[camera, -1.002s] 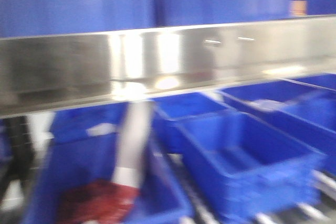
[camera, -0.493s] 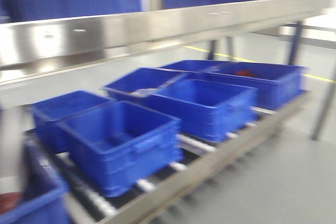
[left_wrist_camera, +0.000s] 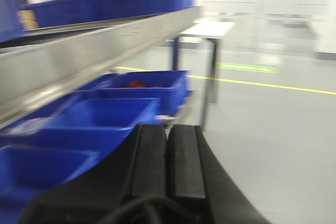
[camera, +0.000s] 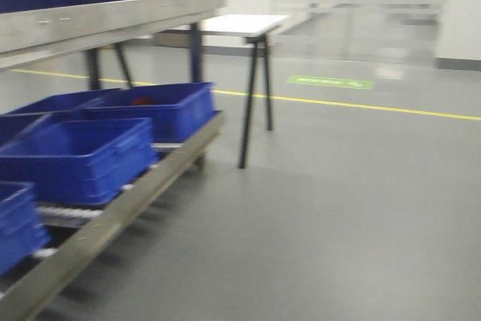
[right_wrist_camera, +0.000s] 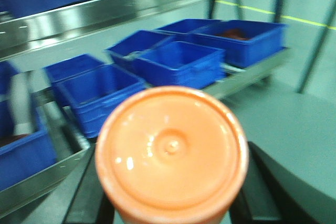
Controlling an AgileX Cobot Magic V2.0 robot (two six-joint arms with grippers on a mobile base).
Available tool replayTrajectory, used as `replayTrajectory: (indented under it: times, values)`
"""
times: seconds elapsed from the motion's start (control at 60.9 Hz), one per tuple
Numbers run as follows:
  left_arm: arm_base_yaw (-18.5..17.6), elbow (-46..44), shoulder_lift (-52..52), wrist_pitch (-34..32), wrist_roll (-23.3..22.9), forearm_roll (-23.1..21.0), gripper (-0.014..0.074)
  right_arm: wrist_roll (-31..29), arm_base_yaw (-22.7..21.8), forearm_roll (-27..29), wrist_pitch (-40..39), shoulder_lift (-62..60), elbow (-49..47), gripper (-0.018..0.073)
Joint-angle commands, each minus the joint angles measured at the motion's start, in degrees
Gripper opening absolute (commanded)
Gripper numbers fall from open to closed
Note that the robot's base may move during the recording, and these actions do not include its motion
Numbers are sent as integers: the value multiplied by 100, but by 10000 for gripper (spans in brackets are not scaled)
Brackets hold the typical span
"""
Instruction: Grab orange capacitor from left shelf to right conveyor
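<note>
Orange capacitor, a glossy orange cylinder seen end-on with a small dimple in its round cap, is off the shelf and in the right gripper. The gripper's dark fingers flank it on both sides below the cap. The cap's rim hides the contact itself. With only floor beneath the cylinder, I judge the fingers to be clamped on its side. It is held lying roughly level.

The left gripper has its black padded fingers pressed together on nothing. It is likely parked out of the way, since one arm is enough for this carry.

The shiny stainless-steel left shelf lies along the left edge of the front view, its broad front lip running to its far right corner. Blue plastic bins line the front edge of the lower rack. Grey floor, a white-topped table on black legs and a yellow floor line fill the rest.

Every view is smeared, which suggests the base is moving. The right conveyor shows in no picture, so I judge the orange capacitor to be mid-transport, with the set-down not yet done.
</note>
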Motion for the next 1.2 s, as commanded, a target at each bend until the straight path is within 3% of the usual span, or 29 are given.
replayTrajectory:
  times: [0.0, 1.183]
  values:
    - [12, -45, 58, -485, 0, -31, -105, -62, -6, -53, -512, 74, -154, 57]
    - [12, -45, 58, -485, 0, -31, -105, -62, -6, -53, -512, 74, -154, 57]
